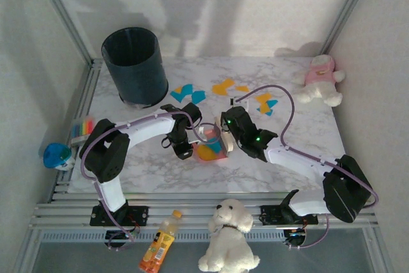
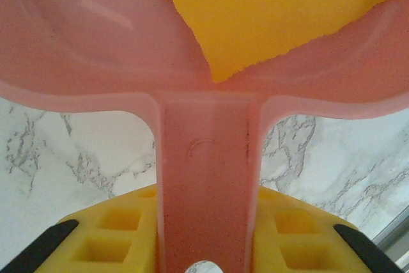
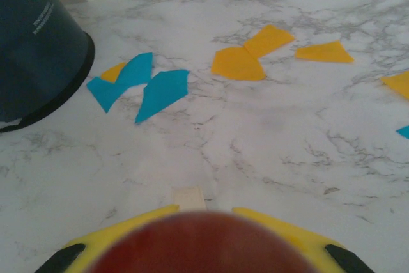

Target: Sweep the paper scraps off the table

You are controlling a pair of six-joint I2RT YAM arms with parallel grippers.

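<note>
White print on the dark bin (image 3: 32, 49) is too small to read. Orange and blue paper scraps (image 3: 238, 62) lie on the marble worktop (image 3: 287, 158) near the bin, and more sit in the pink dustpan (image 2: 77, 43). The left end effector (image 2: 206, 247) clamps the dustpan's handle. The right end effector (image 3: 203, 218) is closed on a blurred red-brown object (image 3: 204, 250). A plush dog (image 1: 228, 231) and a bottle (image 1: 160, 242) lie beyond the near rail.

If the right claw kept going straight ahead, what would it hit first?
Ahead of the right gripper lies bare table, then a gap between a blue scrap and an orange scrap; depth is unclear, so it might clip either.
</note>
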